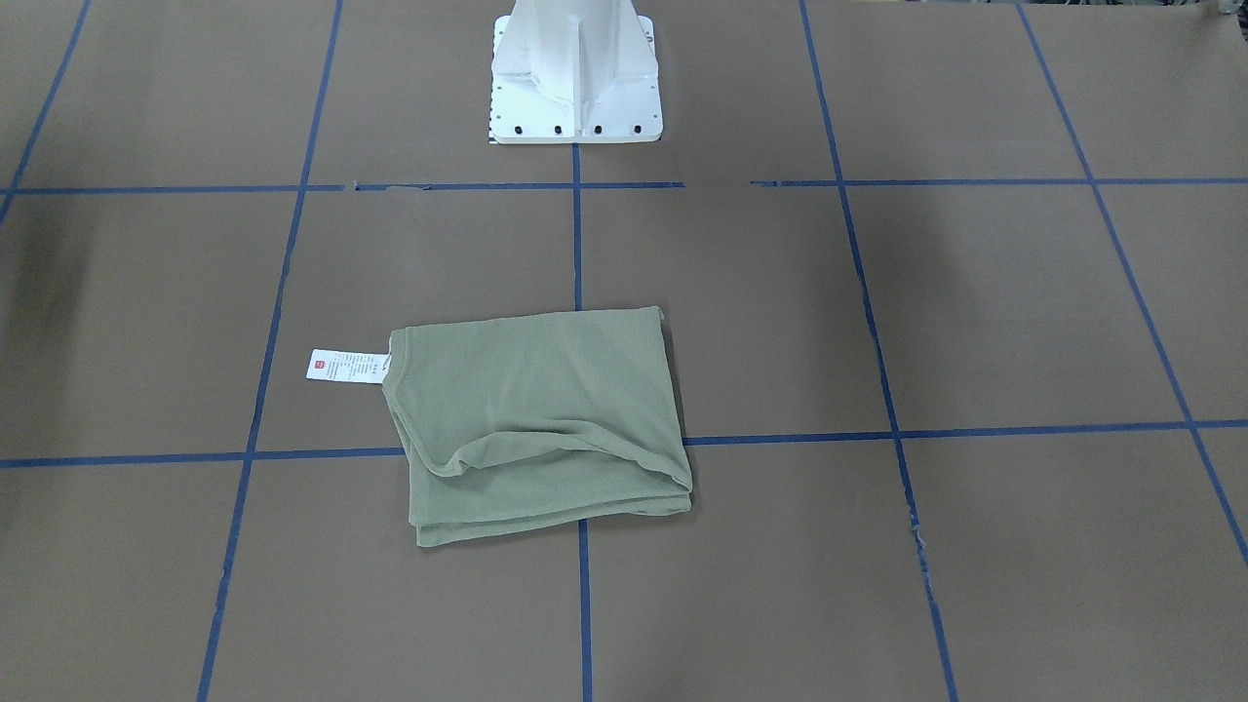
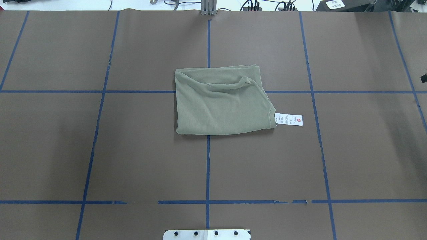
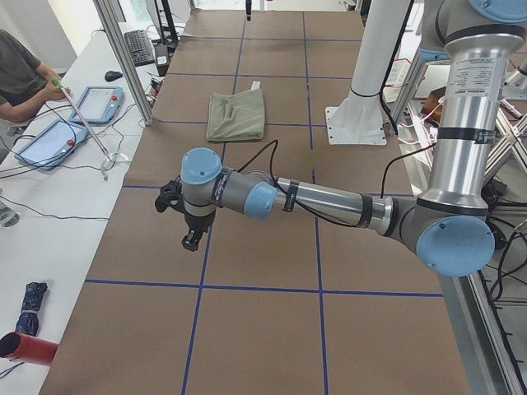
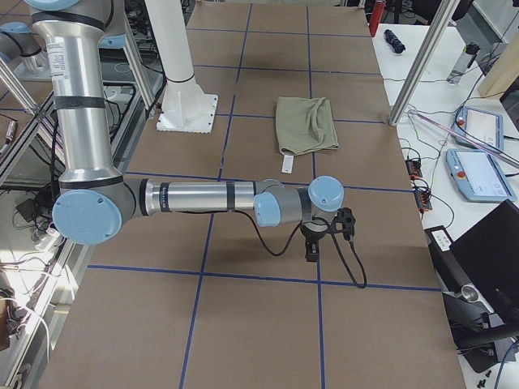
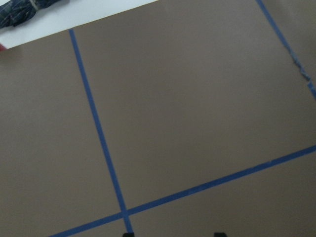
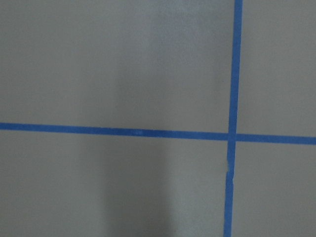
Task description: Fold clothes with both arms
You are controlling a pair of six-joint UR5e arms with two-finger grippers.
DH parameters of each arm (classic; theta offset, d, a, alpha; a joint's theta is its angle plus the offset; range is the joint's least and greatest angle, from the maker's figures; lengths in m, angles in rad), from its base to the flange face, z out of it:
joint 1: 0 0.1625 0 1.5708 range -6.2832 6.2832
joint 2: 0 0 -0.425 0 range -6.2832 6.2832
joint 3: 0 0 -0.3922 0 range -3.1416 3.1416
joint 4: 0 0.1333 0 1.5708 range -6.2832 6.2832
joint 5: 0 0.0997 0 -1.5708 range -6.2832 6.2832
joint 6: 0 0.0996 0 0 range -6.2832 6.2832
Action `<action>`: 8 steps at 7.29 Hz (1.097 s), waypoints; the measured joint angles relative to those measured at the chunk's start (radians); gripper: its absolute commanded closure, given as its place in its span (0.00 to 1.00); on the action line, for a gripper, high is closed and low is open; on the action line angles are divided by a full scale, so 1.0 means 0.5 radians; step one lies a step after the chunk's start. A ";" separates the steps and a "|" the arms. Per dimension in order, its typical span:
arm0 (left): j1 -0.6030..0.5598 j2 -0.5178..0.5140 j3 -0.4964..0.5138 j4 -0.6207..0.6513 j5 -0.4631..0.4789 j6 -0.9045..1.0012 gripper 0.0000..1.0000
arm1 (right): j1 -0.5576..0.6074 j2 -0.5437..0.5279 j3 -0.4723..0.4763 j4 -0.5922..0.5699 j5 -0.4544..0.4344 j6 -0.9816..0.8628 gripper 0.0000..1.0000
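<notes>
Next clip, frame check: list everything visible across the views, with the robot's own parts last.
sage-green folded knit shirt: one, green, table centre, over a tape crossing
white paper hang tag: one, white, flat on the table at the shirt's edge, robot's right side
brown paper-covered table: one, brown, blue tape grid
white base block: one, white, robot-side table edge
grey handheld tablets: two, grey-blue, operators' bench
dark folded umbrella: one, navy, same bench
seated person: one, dark shirt, at that bench
left arm: silver-grey, blue caps, well above the table's left end; left gripper black, jaws unclear
right arm: same colours, right end; right gripper black, jaws unclear
</notes>
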 measured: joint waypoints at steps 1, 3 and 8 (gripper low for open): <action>-0.015 0.018 -0.004 0.086 -0.004 0.035 0.00 | 0.011 -0.011 0.125 -0.192 -0.018 -0.092 0.00; -0.021 0.094 -0.027 0.107 -0.007 0.056 0.00 | 0.068 -0.069 0.288 -0.373 -0.059 -0.215 0.00; -0.023 0.137 -0.095 0.118 -0.029 0.056 0.00 | 0.098 -0.131 0.371 -0.382 -0.146 -0.241 0.00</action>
